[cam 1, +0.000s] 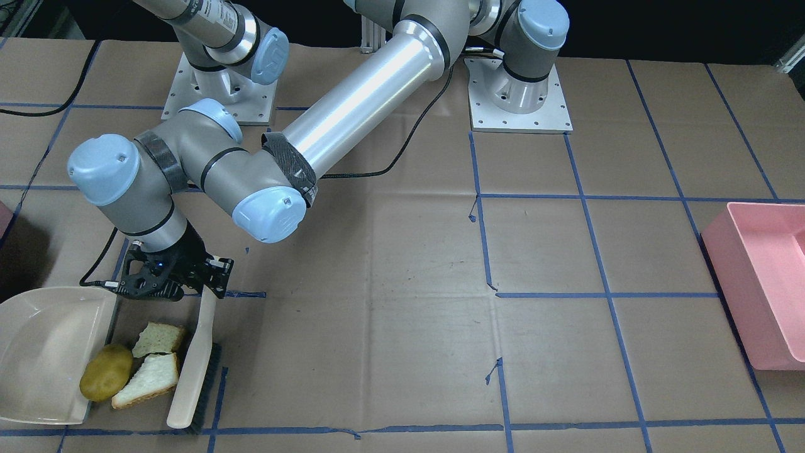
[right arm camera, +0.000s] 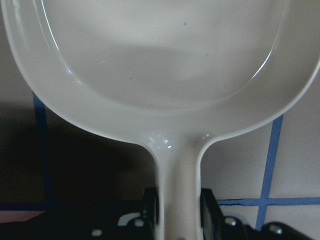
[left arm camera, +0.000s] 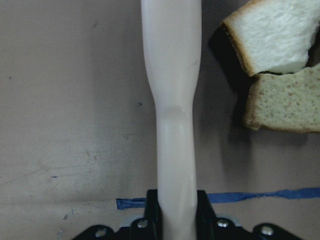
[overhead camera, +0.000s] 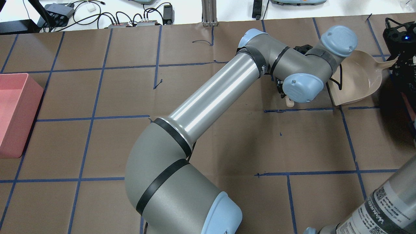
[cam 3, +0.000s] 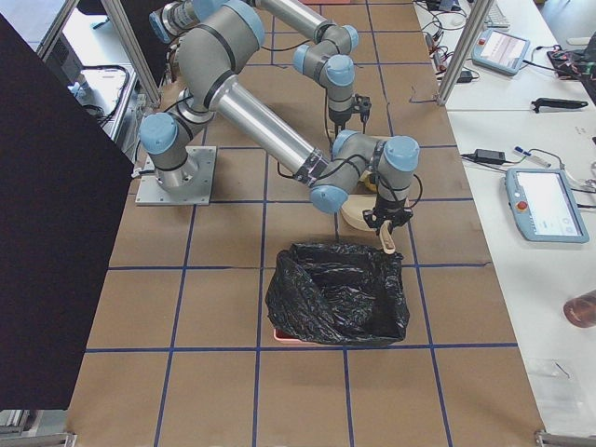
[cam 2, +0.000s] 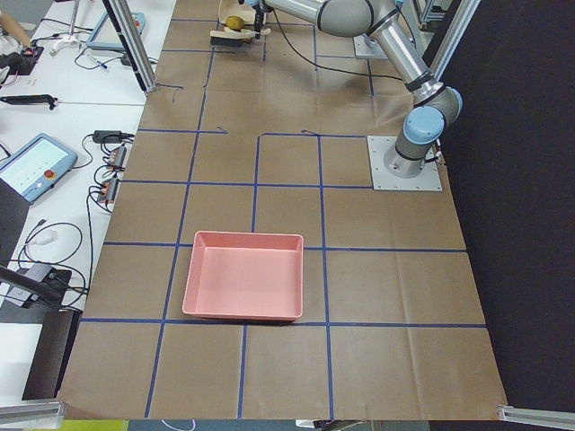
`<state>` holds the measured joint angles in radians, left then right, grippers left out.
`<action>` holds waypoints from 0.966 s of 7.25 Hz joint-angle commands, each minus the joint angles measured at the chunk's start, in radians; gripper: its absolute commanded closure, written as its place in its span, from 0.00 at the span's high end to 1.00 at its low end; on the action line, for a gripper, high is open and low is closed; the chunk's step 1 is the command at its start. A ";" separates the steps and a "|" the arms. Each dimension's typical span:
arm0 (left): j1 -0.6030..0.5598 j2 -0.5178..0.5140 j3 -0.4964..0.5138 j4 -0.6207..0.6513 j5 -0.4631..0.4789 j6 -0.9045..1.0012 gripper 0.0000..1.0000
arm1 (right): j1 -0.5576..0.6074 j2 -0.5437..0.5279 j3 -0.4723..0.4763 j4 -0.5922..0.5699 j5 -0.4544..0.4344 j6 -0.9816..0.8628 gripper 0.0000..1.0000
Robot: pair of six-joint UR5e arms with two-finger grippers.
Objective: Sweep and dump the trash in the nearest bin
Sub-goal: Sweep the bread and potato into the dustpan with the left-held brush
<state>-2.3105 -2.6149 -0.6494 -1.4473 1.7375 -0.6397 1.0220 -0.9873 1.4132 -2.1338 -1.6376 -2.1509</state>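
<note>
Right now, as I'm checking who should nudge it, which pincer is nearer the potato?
Left. The left pincer holds the brush handle, just past the bread from the potato; the right pincer holds the dustpan handle, the whole pan away from it.

Bright even light, soft shadows, blurred wrist close-ups

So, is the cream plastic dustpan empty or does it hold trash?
Almost empty: the cream dustpan is bare inside; the yellow-brown potato lump lies at its open lip, and both white bread slices lie outside.
</note>
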 commanded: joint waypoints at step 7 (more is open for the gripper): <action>-0.043 -0.113 0.203 -0.096 -0.128 -0.084 0.00 | 0.010 0.001 0.007 0.002 0.009 0.000 0.00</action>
<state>-2.3469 -2.7169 -0.4780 -1.5420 1.6370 -0.7200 1.0290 -0.9863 1.4200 -2.1322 -1.6286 -2.1507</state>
